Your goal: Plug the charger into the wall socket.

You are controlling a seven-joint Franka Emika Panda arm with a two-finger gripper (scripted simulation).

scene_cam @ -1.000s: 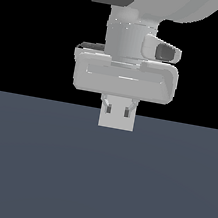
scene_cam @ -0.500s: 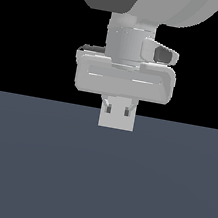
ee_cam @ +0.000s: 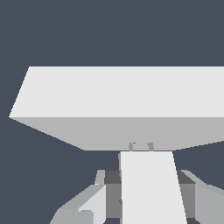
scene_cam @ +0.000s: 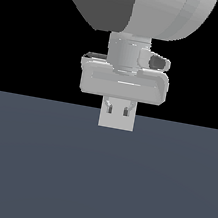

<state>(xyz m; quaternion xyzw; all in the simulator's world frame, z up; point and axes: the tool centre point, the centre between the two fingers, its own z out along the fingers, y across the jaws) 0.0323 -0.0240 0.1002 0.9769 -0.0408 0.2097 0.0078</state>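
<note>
In the wrist view the charger (ee_cam: 151, 188), an off-white block, sits between my gripper's (ee_cam: 148, 180) fingers (ee_cam: 105, 192), which are shut on its sides. Its two short grey prongs (ee_cam: 130, 146) reach the face of the wall socket (ee_cam: 122, 100), a light-grey slab standing right in front of it. In the exterior view the wall socket (scene_cam: 116, 120) stands upright on the floor, my two small dark fingertips side by side in front of its upper part. My gripper (scene_cam: 120, 102) is right in front of it. The charger is in front of the plate there, hard to tell from its grey.
A dark grey floor (scene_cam: 34, 169) spreads all around the socket. The arm's big rounded link (scene_cam: 138, 9) hangs above the hand (scene_cam: 123, 83). No other objects show.
The hand has sunk slightly and edged closer to the socket plate. The plate has stayed where it was.
</note>
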